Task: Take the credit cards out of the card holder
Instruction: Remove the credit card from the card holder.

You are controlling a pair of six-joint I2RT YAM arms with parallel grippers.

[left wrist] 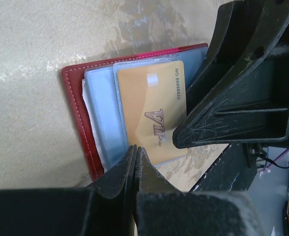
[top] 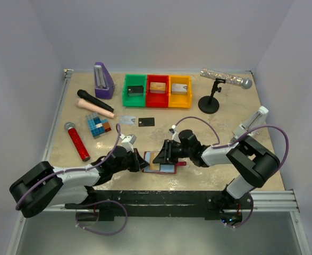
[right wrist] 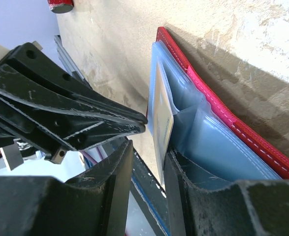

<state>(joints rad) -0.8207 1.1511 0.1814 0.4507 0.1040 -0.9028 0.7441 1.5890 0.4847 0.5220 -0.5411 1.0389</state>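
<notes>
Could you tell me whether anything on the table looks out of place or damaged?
Nothing looks damaged or spilled. The card holder lies open by the table's near edge, a gold card in its clear sleeve; a silver card and a black card lie loose farther back.

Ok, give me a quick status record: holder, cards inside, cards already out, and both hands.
card holder: dark red leather folding wallet, open on the beige table, pale blue lining up
card inside: gold-tan plastic VIP card, tucked in the holder
cards out: silvery rectangular card and black rectangular card, on the table beyond the holder
left hand: shut, tips at the holder's edge
right hand: partly open, fingers apart at the gold card's edge
</notes>
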